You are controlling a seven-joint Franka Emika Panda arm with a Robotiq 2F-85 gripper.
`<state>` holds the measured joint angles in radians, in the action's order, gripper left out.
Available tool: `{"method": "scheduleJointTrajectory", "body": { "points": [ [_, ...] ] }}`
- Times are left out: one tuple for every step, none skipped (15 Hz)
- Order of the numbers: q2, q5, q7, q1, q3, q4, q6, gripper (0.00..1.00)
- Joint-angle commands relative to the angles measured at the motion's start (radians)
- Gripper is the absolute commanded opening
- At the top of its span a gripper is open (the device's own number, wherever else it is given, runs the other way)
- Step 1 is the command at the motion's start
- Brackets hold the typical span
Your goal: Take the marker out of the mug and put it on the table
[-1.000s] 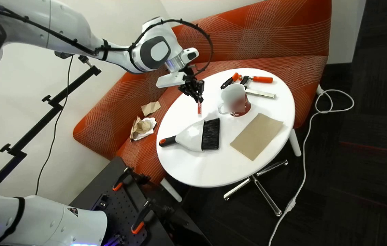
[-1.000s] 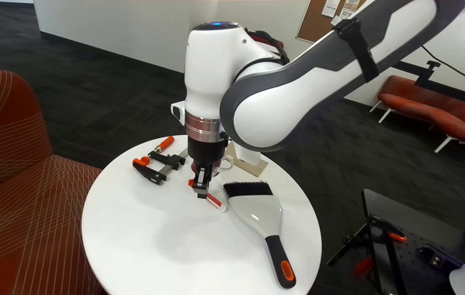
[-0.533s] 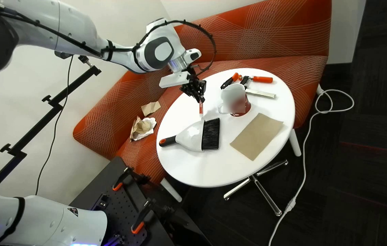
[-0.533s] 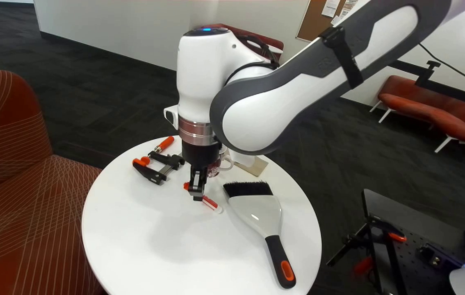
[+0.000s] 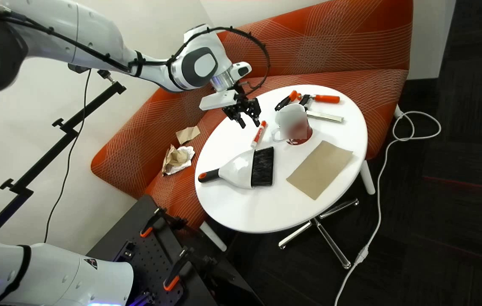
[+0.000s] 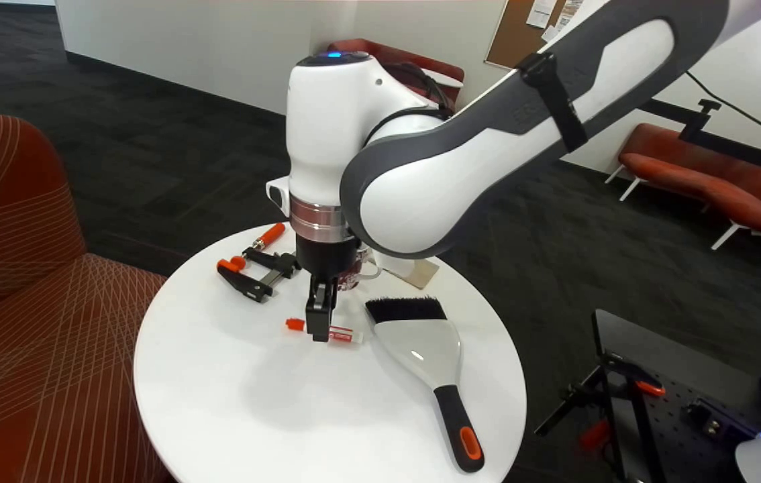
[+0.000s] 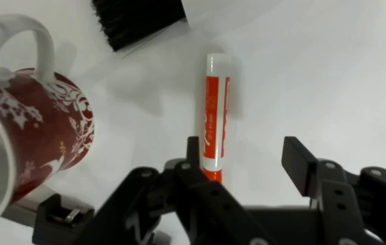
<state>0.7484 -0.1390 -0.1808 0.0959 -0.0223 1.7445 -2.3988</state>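
Observation:
The red-and-white marker [image 7: 216,112] lies on the white table [image 5: 266,214], between the mug and the brush in an exterior view. My gripper [image 7: 242,149] is open above it, the fingers spread wide. In the wrist view the marker runs close beside the left finger [image 7: 193,148], whose linkage covers its red cap end; nothing is gripped. The gripper [image 6: 319,335] hides the marker's middle in an exterior view. The red-and-white patterned mug [image 7: 53,126] stands to the left in the wrist view; its visible inside is pale.
A grey-white brush [image 5: 239,172] with black bristles lies close to the marker's white end. A black-and-orange clamp [image 6: 246,285] lies behind the mug, near a tan sheet [image 5: 321,169]. An orange-red bench [image 5: 309,46] borders the table.
The gripper, formerly shut on the marker, has opened. The marker has come out of its fingers and turned from a tilted hang to lying flat. The arm has moved slightly lower.

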Motion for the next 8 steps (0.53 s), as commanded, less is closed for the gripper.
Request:
{"method": "scheduleJointTrajectory", "body": {
  "points": [
    [0.007,-0.013,-0.009,-0.01,-0.012,-0.022,0.016,0.97],
    [0.006,-0.014,-0.009,-0.01,-0.012,-0.022,0.015,1.0],
    [0.006,-0.013,-0.009,-0.01,-0.012,-0.022,0.015,1.0],
    [0.006,-0.013,-0.01,-0.01,-0.012,-0.022,0.016,1.0],
    [0.006,-0.013,-0.01,-0.01,-0.012,-0.023,0.019,1.0],
    [0.006,-0.012,-0.01,-0.011,-0.012,-0.024,0.02,1.0],
    [0.007,-0.012,-0.01,-0.011,-0.013,-0.026,0.022,1.0],
    [0.006,-0.009,-0.008,-0.012,-0.013,-0.026,0.021,1.0]
  ]
}}
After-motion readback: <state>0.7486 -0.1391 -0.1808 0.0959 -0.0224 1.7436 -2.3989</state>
